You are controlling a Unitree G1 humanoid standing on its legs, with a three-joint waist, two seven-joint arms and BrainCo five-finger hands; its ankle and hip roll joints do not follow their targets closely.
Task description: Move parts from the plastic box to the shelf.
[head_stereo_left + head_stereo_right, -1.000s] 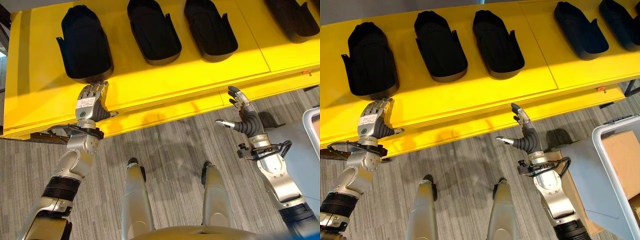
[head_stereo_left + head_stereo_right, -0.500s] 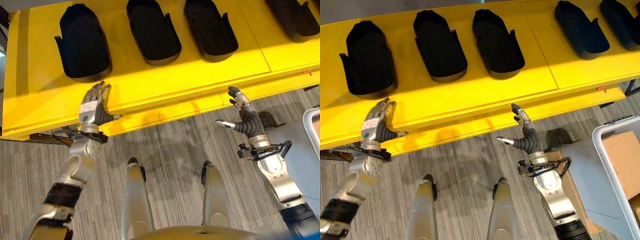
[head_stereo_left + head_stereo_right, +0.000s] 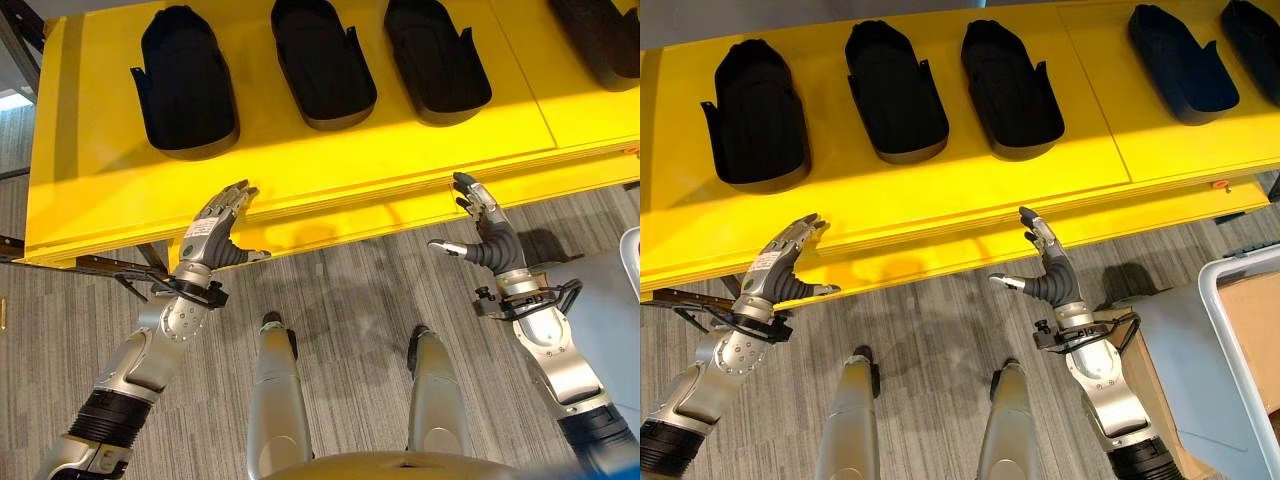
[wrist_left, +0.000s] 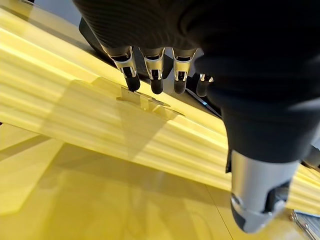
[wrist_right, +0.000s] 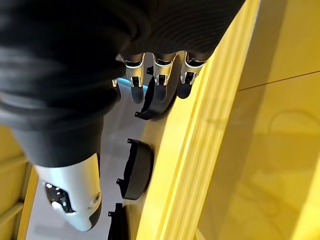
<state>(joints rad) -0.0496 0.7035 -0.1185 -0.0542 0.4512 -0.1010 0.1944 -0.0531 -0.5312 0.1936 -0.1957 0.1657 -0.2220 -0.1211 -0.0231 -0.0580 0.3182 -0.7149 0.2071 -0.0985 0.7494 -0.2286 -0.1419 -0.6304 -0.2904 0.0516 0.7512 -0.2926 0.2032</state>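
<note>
Left eye view looks down on three black parts lying side by side on the yellow shelf (image 3: 300,160): the left part (image 3: 185,80), the middle part (image 3: 322,62) and the third part (image 3: 436,60). The right eye view adds two more parts further to the robot's right, one (image 3: 1183,64) wholly in view and another (image 3: 1255,35) cut by the picture's edge. So several parts seem already placed, as far as can be judged from how they lie.

Neither hand carries anything. The left hand (image 3: 213,232) hangs at the shelf's front edge, just below the left part, its fingers (image 4: 131,75) straight and spread, and no part lies between them. The right hand (image 3: 487,232) hangs at the front edge further right, its fingers (image 5: 160,80) also straight and apart, thumb out to the side, empty.

At the right of the right eye view a grey-rimmed container (image 3: 1230,330) shows by its corner; it is probably the plastic box, though whether parts remain in it cannot be told. My reading is that a fresh fetch from that box comes next.
</note>
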